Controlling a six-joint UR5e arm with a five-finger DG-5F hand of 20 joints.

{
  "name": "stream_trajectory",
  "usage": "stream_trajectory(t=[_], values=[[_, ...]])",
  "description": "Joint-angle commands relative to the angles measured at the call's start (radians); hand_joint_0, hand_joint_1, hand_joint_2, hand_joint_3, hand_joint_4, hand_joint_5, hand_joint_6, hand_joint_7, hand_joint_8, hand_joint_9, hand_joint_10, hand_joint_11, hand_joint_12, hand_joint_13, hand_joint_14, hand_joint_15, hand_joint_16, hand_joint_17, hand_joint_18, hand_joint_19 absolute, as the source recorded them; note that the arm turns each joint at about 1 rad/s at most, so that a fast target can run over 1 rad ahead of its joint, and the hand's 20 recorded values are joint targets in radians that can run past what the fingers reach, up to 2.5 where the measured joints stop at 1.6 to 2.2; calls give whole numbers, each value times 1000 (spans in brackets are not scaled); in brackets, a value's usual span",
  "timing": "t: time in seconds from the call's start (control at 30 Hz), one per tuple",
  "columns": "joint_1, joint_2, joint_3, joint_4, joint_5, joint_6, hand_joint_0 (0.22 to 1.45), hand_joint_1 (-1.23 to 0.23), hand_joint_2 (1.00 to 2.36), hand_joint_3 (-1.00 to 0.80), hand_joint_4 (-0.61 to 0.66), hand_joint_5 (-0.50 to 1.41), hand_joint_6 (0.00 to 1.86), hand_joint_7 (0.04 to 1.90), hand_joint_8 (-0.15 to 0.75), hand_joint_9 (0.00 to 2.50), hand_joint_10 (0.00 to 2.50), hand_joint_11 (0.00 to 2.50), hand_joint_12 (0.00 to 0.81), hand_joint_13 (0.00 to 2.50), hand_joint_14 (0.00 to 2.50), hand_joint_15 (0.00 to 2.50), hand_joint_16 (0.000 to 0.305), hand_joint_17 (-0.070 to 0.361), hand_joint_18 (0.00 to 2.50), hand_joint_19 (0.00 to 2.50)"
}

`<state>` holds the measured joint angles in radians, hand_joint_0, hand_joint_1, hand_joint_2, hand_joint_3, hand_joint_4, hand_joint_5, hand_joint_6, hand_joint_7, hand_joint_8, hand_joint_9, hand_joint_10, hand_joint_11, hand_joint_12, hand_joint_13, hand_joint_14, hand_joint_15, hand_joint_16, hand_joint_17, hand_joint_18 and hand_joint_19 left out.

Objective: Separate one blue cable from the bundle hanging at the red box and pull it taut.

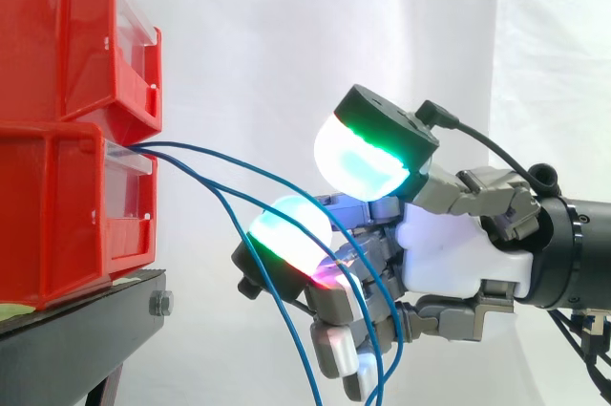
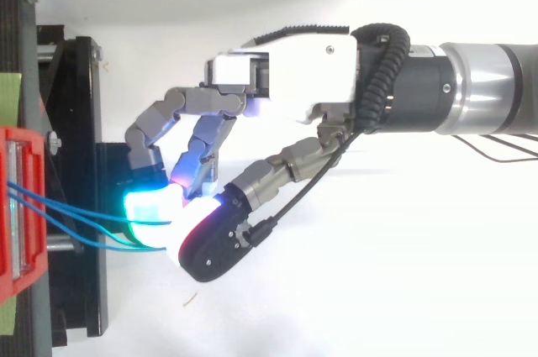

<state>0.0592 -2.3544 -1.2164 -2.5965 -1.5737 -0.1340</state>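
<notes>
At the left, two red bins (image 1: 67, 91) are sitting stacked on a black stand (image 1: 86, 330); a white curtain (image 1: 286, 24) is hanging behind everything. The blue cables (image 2: 59, 198) are coming out of the front of the lower bin, near its top edge; they are arching to the right and drooping, all of them slack. One is dropping steeply just off the stand and running down out of the side view; the others are reaching farther right before falling.

Farther right, the cables are meeting the hand (image 1: 449, 253), which is coming in from the right edge with its fingers pointing towards the bins. The fingers are sitting well curled, far from straight. The thumb pad (image 1: 363, 153), glowing white and green, is sitting high; a finger pad (image 1: 286, 229), glowing white with a green edge and a magenta patch, is sitting lower and nearer the bins. The top cable (image 1: 205, 147) is passing through the narrow gap between these two pads and then hanging down across the curled fingers below, so the thumb and that finger are enclosing it. A second cable is slipping behind the finger pad and hanging beside the first.

From above, the pads are glowing cyan and white just off the stand's edge, with the cables running straight into them; the thumb is lying beside them, its dark back facing up. At the far right the arm is stretching level to the edge.
</notes>
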Motion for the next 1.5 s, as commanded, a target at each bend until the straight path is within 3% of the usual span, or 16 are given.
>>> stream_trajectory(t=[0.0, 0.2, 0.4, 0.57, 0.6, 0.77, 1.03, 1.27, 1.47], values=[[1, 0, 1, 0, 0, 1, 614, -597, 1002, -466, 179, -137, 813, 1101, 380, 1065, 18, 827, 395, 1043, 19, 563, 48, 109, 1033, 589], [2, 0, 0, 0, 0, -3, 607, -600, 1015, -273, 167, -141, 833, 1193, 394, 1064, 17, 822, 413, 1051, 18, 562, 51, 115, 1047, 587], [4, 0, 0, 0, 1, -3, 601, -688, 1015, -141, 177, -151, 875, 1140, 419, 1042, 13, 834, 441, 1041, 17, 544, 57, 129, 1087, 530], [4, 0, 0, 0, 3, -4, 598, -690, 1014, -248, 200, -159, 874, 1114, 397, 1017, 17, 831, 423, 1017, 18, 556, 54, 121, 1042, 567], [4, 0, 0, 0, 3, -4, 589, -657, 1011, -338, 192, -160, 872, 1087, 384, 1021, 17, 828, 410, 1009, 17, 559, 51, 115, 1018, 588], [4, 0, 0, 0, 3, -4, 577, -570, 1005, -431, 196, -153, 853, 1095, 388, 1055, 17, 825, 411, 1023, 18, 548, 52, 116, 1028, 597], [5, 0, -2, 0, 3, -4, 610, -543, 1011, -349, 181, -146, 847, 1163, 390, 1076, 18, 828, 410, 1046, 18, 562, 52, 116, 1047, 608], [5, 0, -2, 0, 3, -4, 600, -699, 1013, -110, 171, -146, 875, 1204, 433, 1077, 15, 842, 452, 1067, 14, 532, 60, 134, 1129, 517], [5, 0, -2, 0, 3, -4, 613, -737, 1014, -86, 81, -151, 893, 1169, 424, 1074, 15, 870, 446, 1050, 17, 536, 58, 130, 1112, 515]])
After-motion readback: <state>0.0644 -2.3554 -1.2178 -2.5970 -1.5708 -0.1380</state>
